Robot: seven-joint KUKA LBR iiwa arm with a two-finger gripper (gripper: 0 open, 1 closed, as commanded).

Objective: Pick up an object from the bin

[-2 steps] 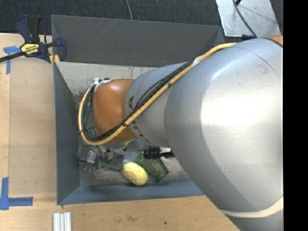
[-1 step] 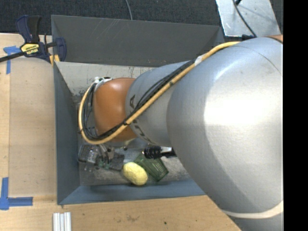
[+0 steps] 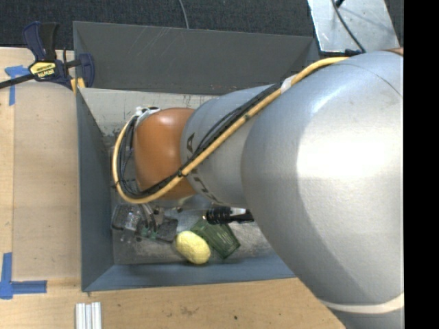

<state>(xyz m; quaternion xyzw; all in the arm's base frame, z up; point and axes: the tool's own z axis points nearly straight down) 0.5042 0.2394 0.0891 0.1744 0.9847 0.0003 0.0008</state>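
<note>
silver arm: closest to us. It is big, comes in from the right of the view, and hides much of the grey bin.
orange cover: sits on the wrist, with a yellow cable looped round it.
claw: pokes out low under the orange cover, over the left part of the bin floor. I cannot tell if it is apart or together. I see nothing held in it.
yellow lump: round and bumpy, by the near wall. It lies just to the right of the claw, a bit closer to us.
dark green block: tilted, touching the yellow lump on its right side.
black pen: lies across the bin, left to right, just behind the green block and partly under the arm.
which way to go: I think the yellow lump is the nearest thing to grab. The claw would need to slide a little right and toward the near wall.
</note>
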